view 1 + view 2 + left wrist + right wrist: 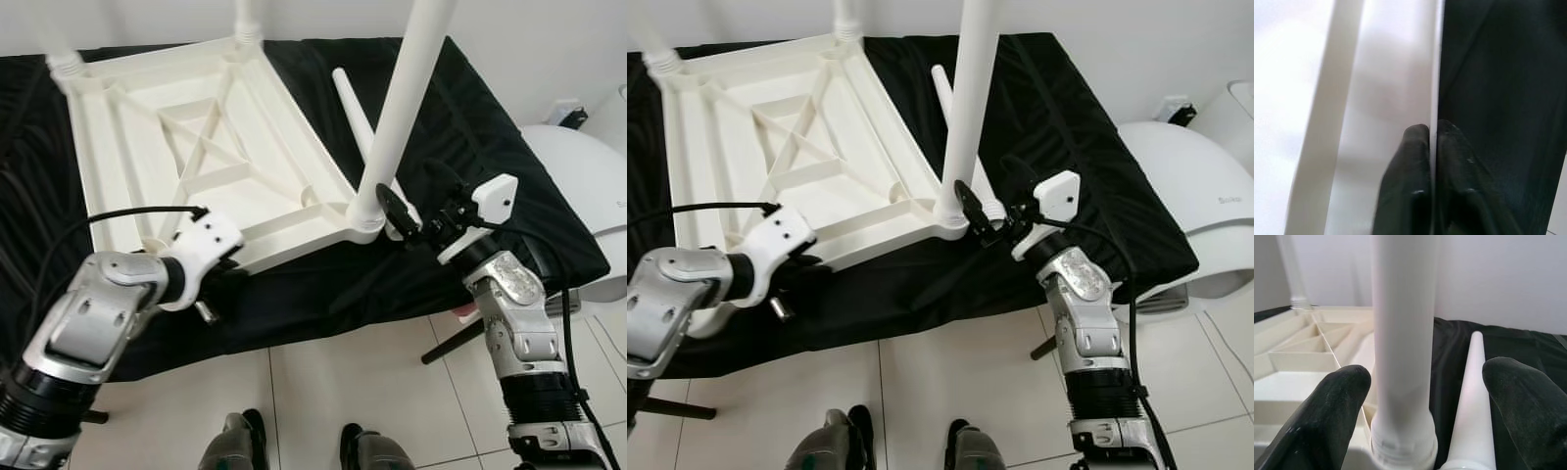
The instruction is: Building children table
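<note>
A black cloth [490, 127] covers a low work surface that stands on a white tiled floor [333, 392], with a white wall behind and a rounded white appliance [1176, 166] off to the robot's right. On the cloth lies one white plastic tabletop [196, 147], turned upside down so its ribbed underside faces up.

Three legs stand upright in its corner sockets: one leg [407, 98] at the near right corner, and two more at the far corners, one far left [61, 61] and one far right [247, 24]. A fourth, loose leg [358, 117] lies flat on the cloth just beyond the right gripper, beside the tabletop's right edge.

The right gripper [411, 201] is spread wide, its two black fingers [1342, 406] on either side of the base of the near right leg without pressing on it. The loose leg's thick end sits just beside that socket, between the fingers too in the right wrist view.

The left gripper [1432, 161] is pinched narrow on the tabletop's thin near edge, one finger inside the rim and one outside, with the black cloth on the outer side.

The robot's two feet [294, 446] show on the tiles below.
</note>
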Available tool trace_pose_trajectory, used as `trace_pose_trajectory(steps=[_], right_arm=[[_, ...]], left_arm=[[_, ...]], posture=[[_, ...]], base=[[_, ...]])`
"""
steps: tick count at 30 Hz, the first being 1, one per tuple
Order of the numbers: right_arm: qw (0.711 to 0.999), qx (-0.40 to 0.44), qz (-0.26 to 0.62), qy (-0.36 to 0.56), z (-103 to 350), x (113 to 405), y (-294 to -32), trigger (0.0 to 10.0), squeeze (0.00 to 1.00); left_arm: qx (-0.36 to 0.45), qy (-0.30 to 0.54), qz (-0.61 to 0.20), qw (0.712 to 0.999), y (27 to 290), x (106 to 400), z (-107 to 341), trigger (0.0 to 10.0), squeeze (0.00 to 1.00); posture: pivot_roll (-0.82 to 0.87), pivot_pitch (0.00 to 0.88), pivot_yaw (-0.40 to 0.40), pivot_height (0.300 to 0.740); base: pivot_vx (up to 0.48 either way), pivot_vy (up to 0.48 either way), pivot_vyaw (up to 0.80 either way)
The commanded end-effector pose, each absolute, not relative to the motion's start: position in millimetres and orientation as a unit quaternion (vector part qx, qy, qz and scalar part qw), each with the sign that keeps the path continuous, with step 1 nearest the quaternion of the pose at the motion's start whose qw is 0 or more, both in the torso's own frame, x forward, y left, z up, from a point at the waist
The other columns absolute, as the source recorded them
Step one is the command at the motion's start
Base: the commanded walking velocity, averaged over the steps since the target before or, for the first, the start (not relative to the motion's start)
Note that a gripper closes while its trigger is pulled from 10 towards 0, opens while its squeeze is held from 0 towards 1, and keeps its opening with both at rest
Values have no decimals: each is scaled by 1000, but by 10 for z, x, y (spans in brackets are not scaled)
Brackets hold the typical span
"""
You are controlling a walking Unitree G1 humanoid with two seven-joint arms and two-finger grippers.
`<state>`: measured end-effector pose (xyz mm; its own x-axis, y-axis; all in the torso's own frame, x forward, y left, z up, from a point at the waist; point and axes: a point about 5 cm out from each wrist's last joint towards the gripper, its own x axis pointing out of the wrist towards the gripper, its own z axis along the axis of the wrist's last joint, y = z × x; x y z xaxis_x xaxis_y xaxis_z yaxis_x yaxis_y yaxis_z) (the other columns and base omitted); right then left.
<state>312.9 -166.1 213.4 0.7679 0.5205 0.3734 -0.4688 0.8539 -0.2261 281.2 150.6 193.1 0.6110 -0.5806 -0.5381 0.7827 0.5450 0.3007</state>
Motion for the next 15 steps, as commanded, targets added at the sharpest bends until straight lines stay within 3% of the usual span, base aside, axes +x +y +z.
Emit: trace_pose_trajectory(steps=[1,8,9,15], right_arm=[[940,-68,259,-212,2139,3150,-1712,10000,0],[941,-67,258,-211,2141,3168,-1704,10000,0],[941,-67,257,-208,2127,3163,-1711,10000,0],[945,-53,239,-219,2158,3119,-1753,10000,0]], left_arm=[[268,190,-340,881,1601,2822,1945,0,0],[267,190,-343,880,1565,2795,1941,0,0],[268,192,-343,880,1558,2796,1930,10000,0],[274,193,-338,880,1554,2804,1922,10000,0]], posture=[[-6,223,-9,740],[-6,226,-11,740],[-6,227,-13,740],[-6,228,-15,740]], base=[[0,0,0],[0,0,0],[0,0,0],[0,0,0]])
